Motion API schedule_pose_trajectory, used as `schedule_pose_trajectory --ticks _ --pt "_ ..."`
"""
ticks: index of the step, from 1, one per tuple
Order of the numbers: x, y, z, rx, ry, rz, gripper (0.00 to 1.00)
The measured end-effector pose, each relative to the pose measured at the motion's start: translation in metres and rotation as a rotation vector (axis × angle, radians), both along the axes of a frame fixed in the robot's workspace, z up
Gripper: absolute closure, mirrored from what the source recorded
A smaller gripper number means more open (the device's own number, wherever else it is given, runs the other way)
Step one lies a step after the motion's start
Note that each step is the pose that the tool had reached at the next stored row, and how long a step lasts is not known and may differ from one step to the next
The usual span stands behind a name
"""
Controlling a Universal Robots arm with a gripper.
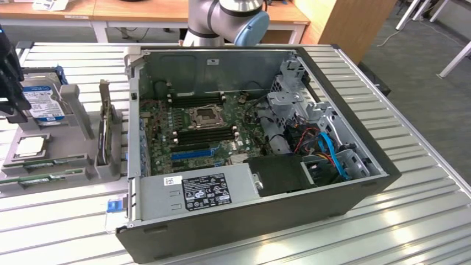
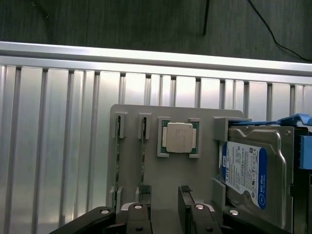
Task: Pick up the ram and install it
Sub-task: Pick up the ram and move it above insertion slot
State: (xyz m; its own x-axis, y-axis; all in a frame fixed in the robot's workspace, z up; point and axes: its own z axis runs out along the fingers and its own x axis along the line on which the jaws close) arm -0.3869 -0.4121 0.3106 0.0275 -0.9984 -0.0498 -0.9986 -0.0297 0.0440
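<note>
Your ram point(image 2: 143, 156) stands on edge in a slot of the grey holder point(image 2: 161, 170), just beside the processor chip point(image 2: 179, 137). Its twin stick point(image 2: 117, 156) stands in the next slot, on the side away from the chip. In the exterior view both sticks sit in the lower left of the frame, at the near end of the holder, and neither is held. Your gripper point(image 2: 164, 190) hangs above that holder with its jaws only partly open and nothing between them. One of its dark fingers point(image 2: 185, 204) is over bare holder near the chip, and the other is over the end of the ram. You cannot tell from either view whether that finger touches the stick. The blue-labelled hard drive point(image 2: 248, 170) stands in its bracket on the far side of the chip from the sticks. An expansion card point(image 1: 103, 132) stands upright at the holder's edge nearest the computer. The holder rests on the slatted metal table point(image 2: 48, 146). The open computer case point(image 1: 257, 232) fills the centre of the exterior view, with its motherboard point(image 1: 198, 127) exposed. The arm's base point(image 1: 228, 16) rises behind it at the top centre.
</note>
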Motion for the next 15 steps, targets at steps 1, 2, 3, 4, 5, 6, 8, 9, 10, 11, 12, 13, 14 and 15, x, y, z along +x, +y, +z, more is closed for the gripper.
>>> schedule_pose_trajectory --ticks 1,2,3,4,5,6,8,9,10,11,12,13,14,15 --pt "0.0 0.0 -0.0017 0.0012 0.0001 0.0 0.64" --pt "0.0 0.0 -0.0034 0.0025 0.0001 0.0 0.64" --pt "0.0 0.0 -0.0053 0.004 0.0 0.0 0.64" --pt "0.0 0.0 -0.007 0.0053 -0.0001 0.0 0.64" --pt "0.0 0.0 -0.0087 0.0066 -0.0001 0.0 0.64" --pt "0.0 0.0 -0.0104 0.0078 -0.0001 0.0 0.64" --pt "0.0 -0.0001 -0.0137 0.0106 -0.0002 0.0 0.64" --pt "0.0 -0.0001 -0.0155 0.0122 -0.0003 0.0 0.64" --pt "0.0 -0.0001 -0.0171 0.0138 -0.0003 0.0 0.64" --pt "0.0 -0.0001 -0.0187 0.0153 -0.0003 0.0 0.64" --pt "0.0 -0.0001 -0.0203 0.0169 -0.0002 0.0 0.64" --pt "0.0 -0.0001 -0.0219 0.0184 -0.0003 0.0 0.64" --pt "0.0 -0.0001 -0.0235 0.02 -0.0004 0.0 0.64" --pt "0.0 -0.0002 -0.0251 0.0216 -0.0004 0.0 0.64"
